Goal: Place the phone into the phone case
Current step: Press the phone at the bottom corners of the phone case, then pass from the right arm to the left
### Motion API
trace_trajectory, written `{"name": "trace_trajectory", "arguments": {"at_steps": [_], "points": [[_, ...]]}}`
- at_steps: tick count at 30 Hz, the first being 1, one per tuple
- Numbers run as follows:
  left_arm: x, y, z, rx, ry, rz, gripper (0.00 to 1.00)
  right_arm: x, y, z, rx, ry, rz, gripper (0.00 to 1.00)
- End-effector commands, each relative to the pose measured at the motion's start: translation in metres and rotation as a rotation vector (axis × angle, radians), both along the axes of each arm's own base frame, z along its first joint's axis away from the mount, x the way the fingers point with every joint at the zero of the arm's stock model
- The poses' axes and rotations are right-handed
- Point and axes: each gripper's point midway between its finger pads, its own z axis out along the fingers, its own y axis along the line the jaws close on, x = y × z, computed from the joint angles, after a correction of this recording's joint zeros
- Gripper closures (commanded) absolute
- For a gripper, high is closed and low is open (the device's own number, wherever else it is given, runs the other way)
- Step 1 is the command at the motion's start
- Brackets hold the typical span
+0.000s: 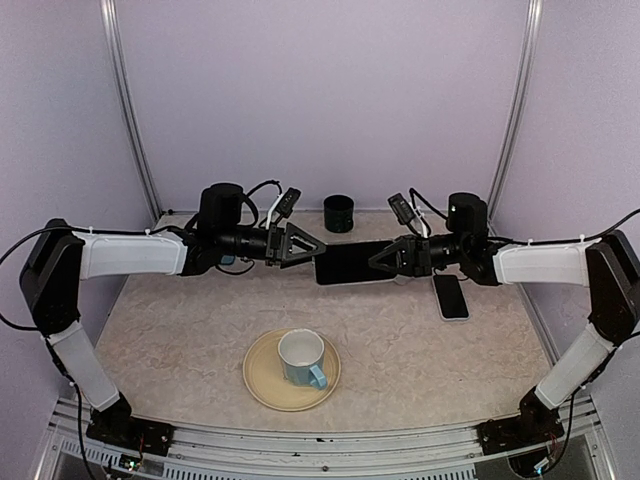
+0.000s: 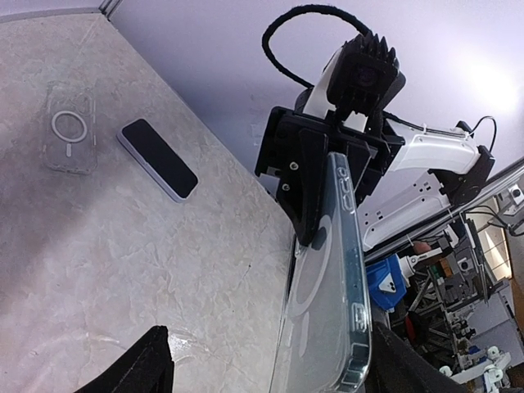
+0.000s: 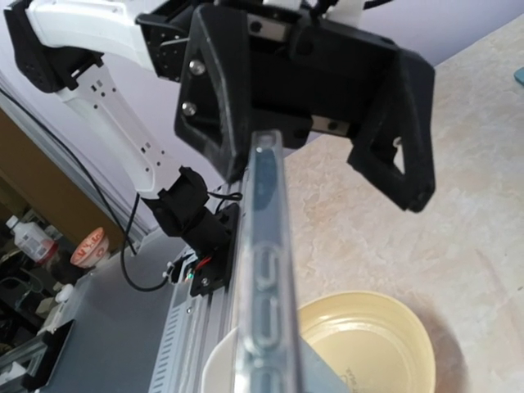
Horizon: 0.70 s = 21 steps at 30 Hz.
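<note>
Cased phone (image 1: 352,263) held in air between both arms.
Left gripper (image 1: 305,246) open and right gripper (image 1: 385,259) clamped at opposite ends, likely for seating; spare phone (image 1: 451,297) lying on table (image 1: 180,330).

both arms meet mid-table, the left gripper (image 1: 312,246) open and the right gripper (image 1: 378,260) clamped on an end of a dark phone case (image 1: 350,263). phone (image 1: 450,296) lies flat beside the right arm. mug (image 1: 303,358) sits on a plate (image 1: 262,385); black cup (image 1: 339,213) behind.
</note>
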Motion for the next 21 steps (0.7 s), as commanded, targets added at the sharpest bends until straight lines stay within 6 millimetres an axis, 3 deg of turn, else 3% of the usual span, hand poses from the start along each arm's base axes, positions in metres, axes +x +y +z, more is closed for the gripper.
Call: {"name": "trace_trajectory", "arguments": {"at_steps": [1, 7, 13, 16, 21], "points": [[-0.006, 0.002, 0.006, -0.023, -0.021, -0.014, 0.22, 0.004, -0.006, 0.03, 0.059, -0.103, -0.039, 1.0], [-0.014, -0.001, 0.009, -0.035, -0.042, -0.037, 0.15, 0.015, -0.008, 0.027, 0.047, -0.067, -0.082, 1.0], [-0.016, -0.005, 0.003, -0.029, -0.037, -0.047, 0.16, 0.02, -0.008, 0.032, 0.056, -0.046, -0.113, 1.0], [-0.017, -0.007, 0.0, -0.03, -0.032, -0.057, 0.19, 0.02, -0.008, 0.038, 0.069, -0.029, -0.12, 1.0], [-0.019, -0.01, 0.006, -0.053, -0.038, -0.073, 0.36, 0.022, -0.007, 0.039, 0.065, 0.007, -0.124, 1.0]]}}
